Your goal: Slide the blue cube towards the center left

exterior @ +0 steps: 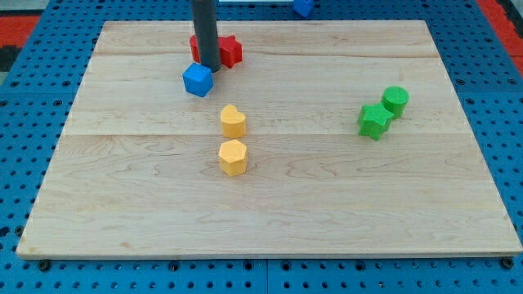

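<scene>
The blue cube lies on the wooden board in the upper left part of the view. My tip stands right behind the cube's upper right corner, touching or nearly touching it. The dark rod rises from there out of the view's top. Just behind the rod lie red blocks, a red star to its right and another red block partly hidden on its left.
A yellow heart block and a yellow hexagon block lie below the cube near the board's middle. A green star and a green cylinder sit at the right. Another blue block lies off the board at the top.
</scene>
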### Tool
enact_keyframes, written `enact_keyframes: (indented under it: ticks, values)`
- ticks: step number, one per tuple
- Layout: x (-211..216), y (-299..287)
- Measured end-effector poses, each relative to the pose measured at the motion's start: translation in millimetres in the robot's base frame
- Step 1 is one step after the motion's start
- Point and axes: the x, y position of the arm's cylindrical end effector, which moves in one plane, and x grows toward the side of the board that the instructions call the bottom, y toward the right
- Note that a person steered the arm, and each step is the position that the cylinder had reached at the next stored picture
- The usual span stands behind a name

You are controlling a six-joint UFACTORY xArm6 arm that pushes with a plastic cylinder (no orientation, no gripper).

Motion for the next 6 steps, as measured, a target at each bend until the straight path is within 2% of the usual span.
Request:
enact_keyframes:
  ticks: [1, 2, 3, 4, 5, 6]
  values:
    - [-56.7, 67.2]
    - [-45.4, 77.1]
    - [29.3, 6.2]
    - [36.0, -67.7]
    - [0.3, -41.3]
    - [-33.0, -53.3]
